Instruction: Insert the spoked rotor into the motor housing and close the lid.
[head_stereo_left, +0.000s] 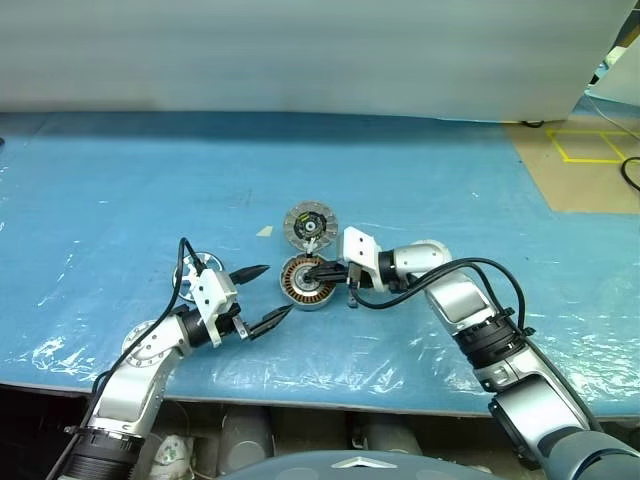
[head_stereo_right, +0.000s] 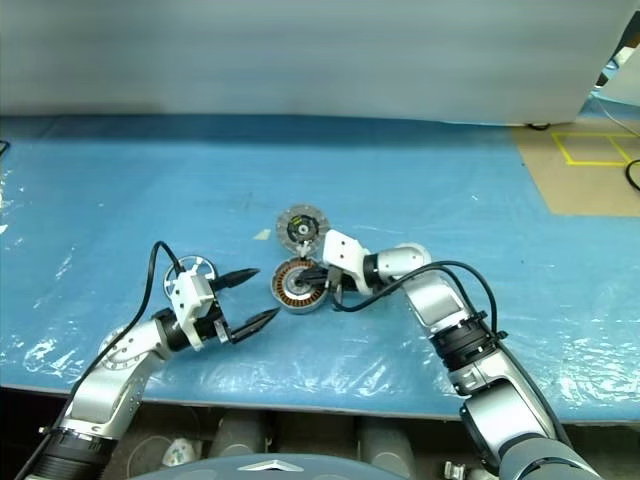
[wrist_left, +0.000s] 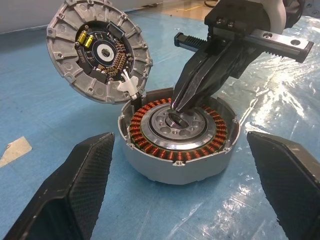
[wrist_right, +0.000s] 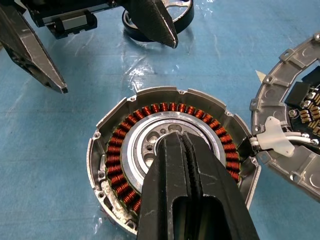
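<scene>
Clenched, my right gripper (wrist_right: 176, 137) is at the hub of the motor housing (wrist_left: 179, 167); spoked rotor on the table, lid (wrist_left: 99, 51) unclosed, left gripper (head_stereo_left: 260, 296) spread empty.

The motor housing (wrist_left: 177, 150) is matt cast grey metal ringed with glossy copper windings (wrist_right: 120, 150). The lid (wrist_left: 97, 50) looks like rough cast metal. Glossy, wrinkled blue plastic sheeting (head_stereo_left: 150, 190) covers the table. The left hand's fingers (wrist_left: 70, 195) are textured matt black.
</scene>
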